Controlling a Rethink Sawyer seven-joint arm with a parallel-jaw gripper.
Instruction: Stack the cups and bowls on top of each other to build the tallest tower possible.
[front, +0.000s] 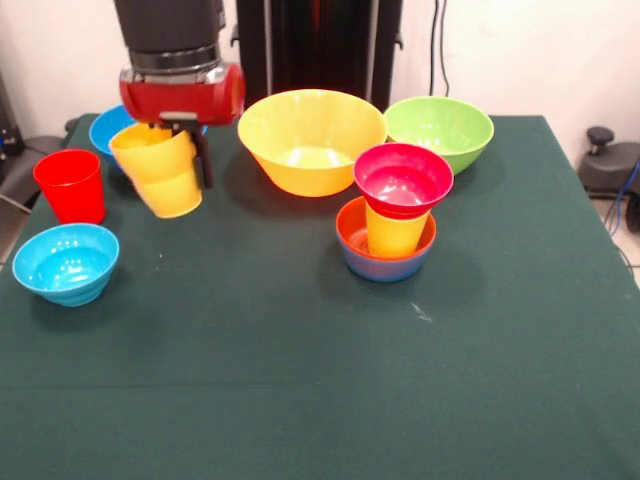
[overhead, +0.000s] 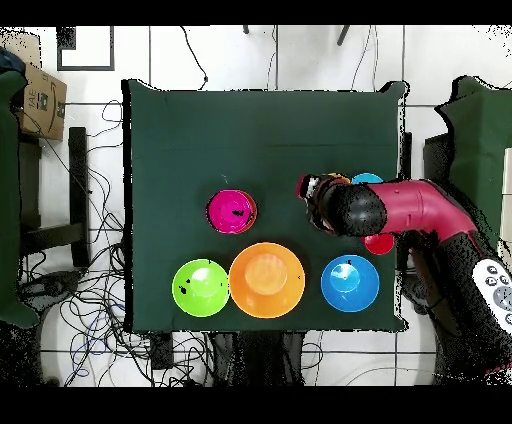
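Observation:
My gripper (front: 190, 160) is shut on the rim of a yellow cup (front: 160, 172), holding it tilted above the table's left side. In the overhead view the gripper (overhead: 313, 190) sits under the red arm. A red cup (front: 70, 185) stands upright left of it. The tower (front: 392, 215) stands mid-table: a small blue bowl (front: 385, 266) holding an orange-red bowl (front: 350, 228), a yellow cup (front: 394, 235) in that, and a crimson bowl (front: 402, 178) (overhead: 232, 211) on top. A small light-blue bowl (front: 65, 262) sits front left.
The large yellow-orange bowl (front: 310, 140) (overhead: 267, 279) and the lime green bowl (front: 440, 130) (overhead: 201, 288) stand side by side behind the tower. A medium blue bowl (front: 107, 128) (overhead: 350, 283) is partly hidden behind the gripper. The green cloth (front: 320, 380) covers the table.

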